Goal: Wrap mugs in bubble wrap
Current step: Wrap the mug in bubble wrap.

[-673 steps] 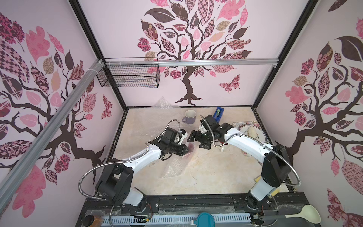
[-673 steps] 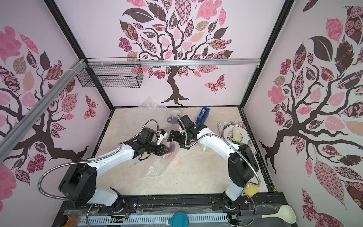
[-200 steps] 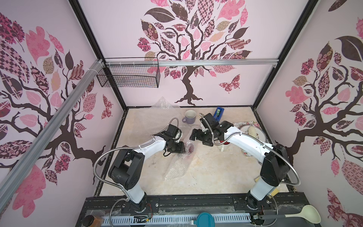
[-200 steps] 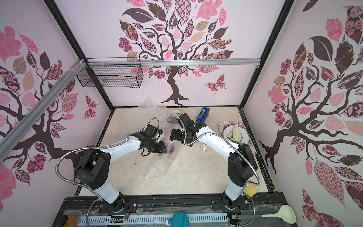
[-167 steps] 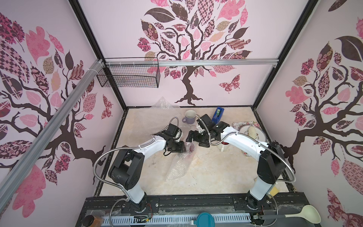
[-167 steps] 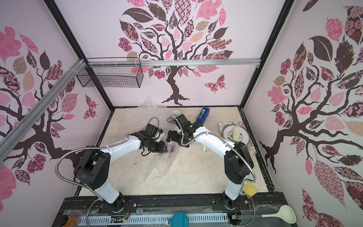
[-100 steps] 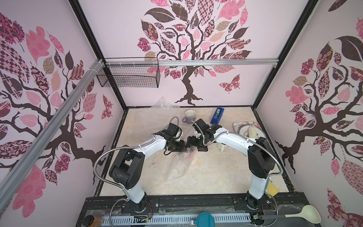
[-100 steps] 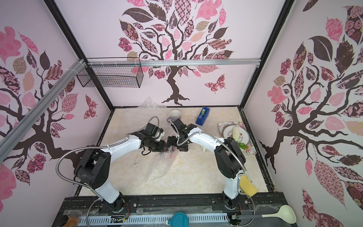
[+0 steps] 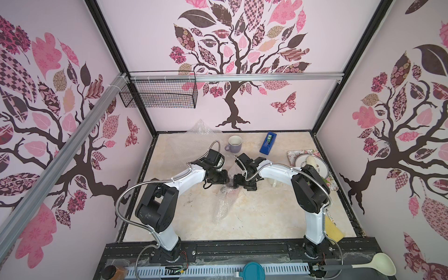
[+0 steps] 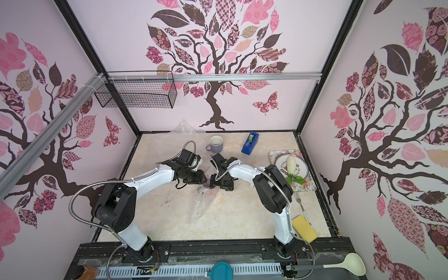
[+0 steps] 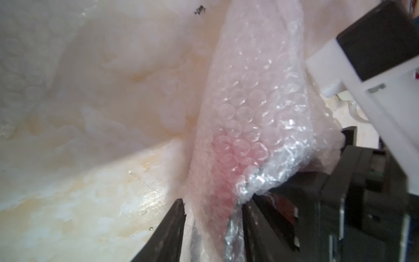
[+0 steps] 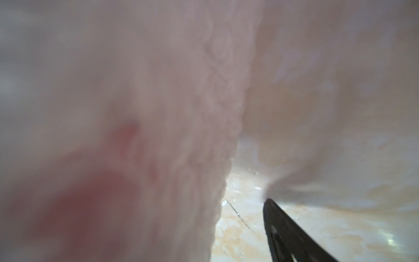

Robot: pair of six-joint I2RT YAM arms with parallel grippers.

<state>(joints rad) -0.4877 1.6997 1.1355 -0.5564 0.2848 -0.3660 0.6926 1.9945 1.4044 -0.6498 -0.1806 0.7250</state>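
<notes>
Both top views look steeply down from the front, sharing the whole bench (image 9: 266,218). Each wrist camera faces bubble wrap (image 11: 249,113) close up, the right's seemingly almost touching.

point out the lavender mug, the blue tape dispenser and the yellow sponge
lavender mug (image 9: 234,147), in a top view, outer wall
blue tape dispenser (image 9: 268,143), in a top view, middle of its body
yellow sponge (image 10: 304,229), in a top view, top face

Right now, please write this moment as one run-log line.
left gripper: shut on bubble wrap | red mug: under the wrap | right gripper: open, at the wrap | lavender mug: unwrapped
</notes>
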